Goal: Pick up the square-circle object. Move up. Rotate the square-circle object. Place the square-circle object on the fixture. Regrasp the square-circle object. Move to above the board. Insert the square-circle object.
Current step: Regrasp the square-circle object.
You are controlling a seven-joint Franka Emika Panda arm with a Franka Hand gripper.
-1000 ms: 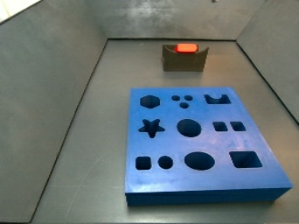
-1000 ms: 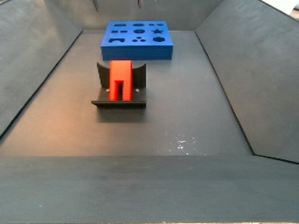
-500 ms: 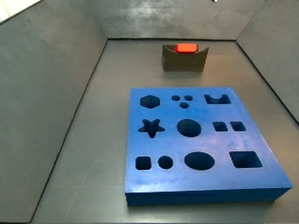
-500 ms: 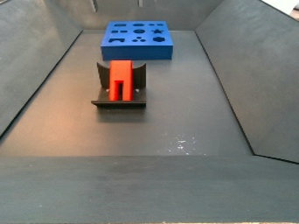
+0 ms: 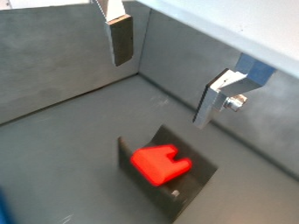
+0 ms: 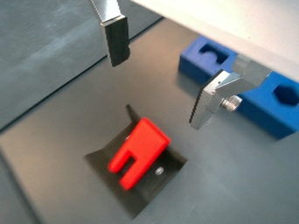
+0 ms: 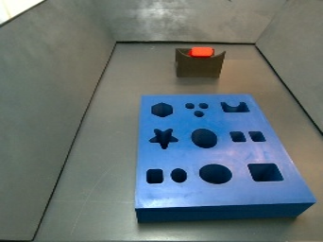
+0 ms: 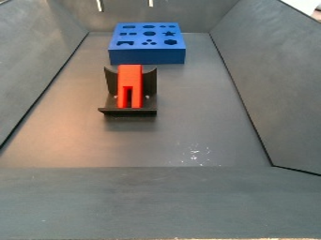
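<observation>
I've got the gripper (image 6: 158,74) hanging above the fixture (image 6: 138,179), jaws spread wide, nothing between the fingers (image 5: 121,39). In both wrist views the silver plates frame empty air, with the square-circle object (image 6: 140,150) below them.

Comparing with the side views from a second ago and half a second ago, nothing has shifted: the square-circle object (image 8: 129,83) sits in the same spot on the fixture (image 8: 128,103) at centre left of that frame, and at upper centre of the other side view the red piece (image 7: 199,52) tops the fixture (image 7: 198,63) as before. Of the arm itself, only the fingertips show, at the top edge of one side view. To me that means the placing is done and the release holds; the piece hasn't slid or tipped.

The red piece lies along the fixture with its pronged end pointing away from the upright. My read is that the regrasp comes next, so I'd bring the fingers down around the piece's long sides.

The board (image 7: 217,158) fills the middle of a side view, holes all open, well apart from the fixture.

No brands, labels or writing I can read anywhere.
</observation>
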